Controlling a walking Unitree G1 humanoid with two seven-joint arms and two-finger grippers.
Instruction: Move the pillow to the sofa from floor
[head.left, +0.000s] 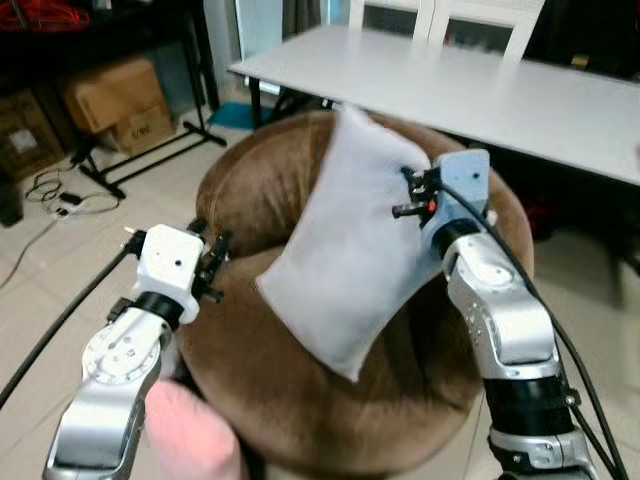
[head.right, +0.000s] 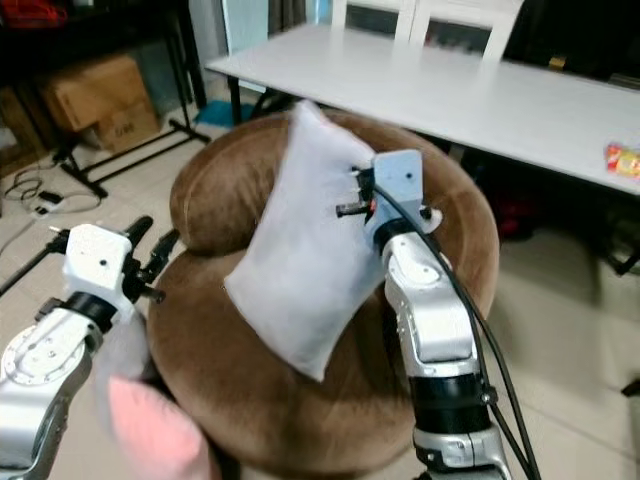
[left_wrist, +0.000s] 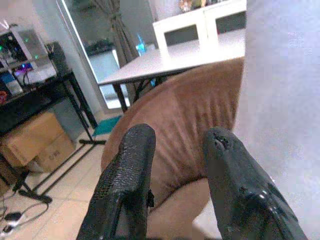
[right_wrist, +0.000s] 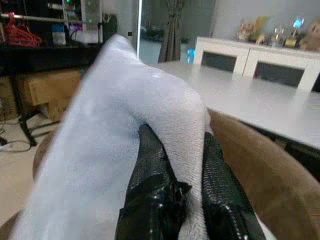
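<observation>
My right gripper (right_wrist: 182, 165) is pinching the pillow's (head.left: 345, 250) right edge, holding it tilted over the sofa (head.left: 250, 190). My left gripper (left_wrist: 175, 170) is hovering near the sofa's left side, fingers spread.

A white table (head.left: 480, 90) stands on pale tiled floor (head.left: 60, 270) beside cardboard boxes (head.left: 115, 100).

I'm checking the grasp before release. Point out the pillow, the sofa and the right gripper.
pillow (head.left: 340, 250): left eye view, middle of its white face.
sofa (head.left: 250, 190): left eye view, brown backrest left of the pillow.
right gripper (right_wrist: 182, 165): right wrist view, pinched fabric between the fingers.
</observation>
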